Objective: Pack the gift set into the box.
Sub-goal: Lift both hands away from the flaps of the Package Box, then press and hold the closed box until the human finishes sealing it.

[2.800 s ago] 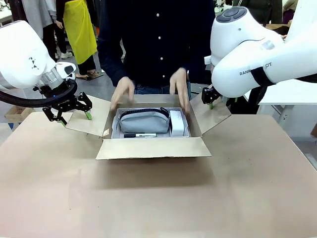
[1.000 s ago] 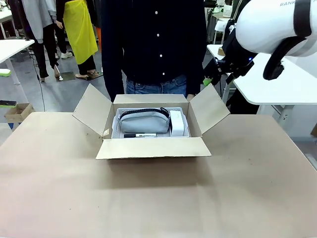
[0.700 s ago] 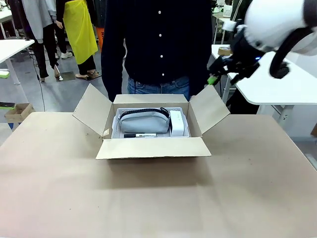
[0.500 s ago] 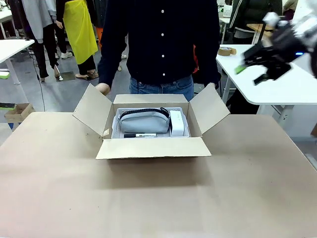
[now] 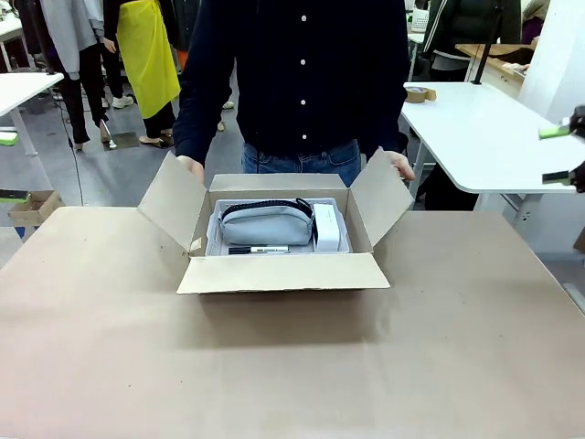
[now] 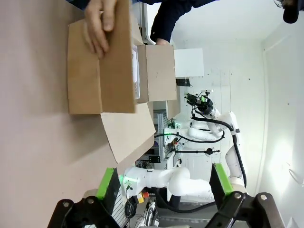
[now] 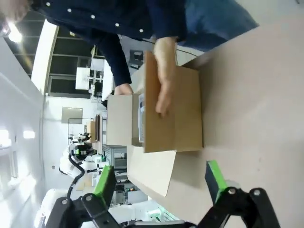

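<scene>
Four flaps open on the box, which sits mid-tabletop, closer to the far edge. Near flap is folded out toward the near edge, side flaps are angled up and out, far flap is upright.

Inside the box is a pale tray:
- pen along the tray's near side
- grey pouch behind the pen
- white block just beside the pouch's right end

All three lie flat in the tray.

Person stands at the far edge, one hand against the outer side of the left flap, other hand against the outer side of the right flap.

Left gripper: fingers wide apart, nothing between them. It's off to the box's side and well apart from it.

Right gripper: raised, out past the tabletop's right edge near the far corner. Green pads are spread and hold nothing. Also well apart from the box.
</scene>
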Motion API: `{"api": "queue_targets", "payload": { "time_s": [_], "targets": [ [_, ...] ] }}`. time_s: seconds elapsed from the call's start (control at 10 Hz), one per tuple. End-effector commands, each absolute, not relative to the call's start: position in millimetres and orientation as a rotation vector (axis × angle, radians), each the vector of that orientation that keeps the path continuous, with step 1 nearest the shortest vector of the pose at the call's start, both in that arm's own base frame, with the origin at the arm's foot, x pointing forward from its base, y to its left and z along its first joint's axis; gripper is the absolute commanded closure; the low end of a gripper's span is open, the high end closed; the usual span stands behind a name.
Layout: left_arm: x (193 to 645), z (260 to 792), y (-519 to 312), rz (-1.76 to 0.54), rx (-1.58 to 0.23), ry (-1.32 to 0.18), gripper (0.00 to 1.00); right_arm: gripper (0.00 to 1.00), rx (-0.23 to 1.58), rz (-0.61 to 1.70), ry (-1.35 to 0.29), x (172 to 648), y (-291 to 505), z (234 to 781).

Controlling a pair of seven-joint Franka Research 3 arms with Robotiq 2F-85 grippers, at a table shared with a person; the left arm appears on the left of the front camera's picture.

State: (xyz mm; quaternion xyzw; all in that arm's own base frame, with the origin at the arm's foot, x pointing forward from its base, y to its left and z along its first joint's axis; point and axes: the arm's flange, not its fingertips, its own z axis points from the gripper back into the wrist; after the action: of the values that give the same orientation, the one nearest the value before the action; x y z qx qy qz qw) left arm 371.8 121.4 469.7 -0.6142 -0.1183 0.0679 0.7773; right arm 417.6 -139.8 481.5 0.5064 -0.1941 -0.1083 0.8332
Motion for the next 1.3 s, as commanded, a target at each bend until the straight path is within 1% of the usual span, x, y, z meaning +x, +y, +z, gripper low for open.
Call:
{"api": "queue_targets", "payload": {
  "time_s": [0.0, 1.2],
  "targets": [
    [368.2, 470.5, 121.2, 0.132, -1.331, -0.253, 0.00, 0.00, 1.069, -0.122, -0.422, 409.5, -118.4, 520.6],
    [368.2, 470.5, 121.2, 0.132, -1.331, -0.253, 0.00, 0.00, 1.069, -0.122, -0.422, 409.5, -118.4, 520.6]
  ]
}}
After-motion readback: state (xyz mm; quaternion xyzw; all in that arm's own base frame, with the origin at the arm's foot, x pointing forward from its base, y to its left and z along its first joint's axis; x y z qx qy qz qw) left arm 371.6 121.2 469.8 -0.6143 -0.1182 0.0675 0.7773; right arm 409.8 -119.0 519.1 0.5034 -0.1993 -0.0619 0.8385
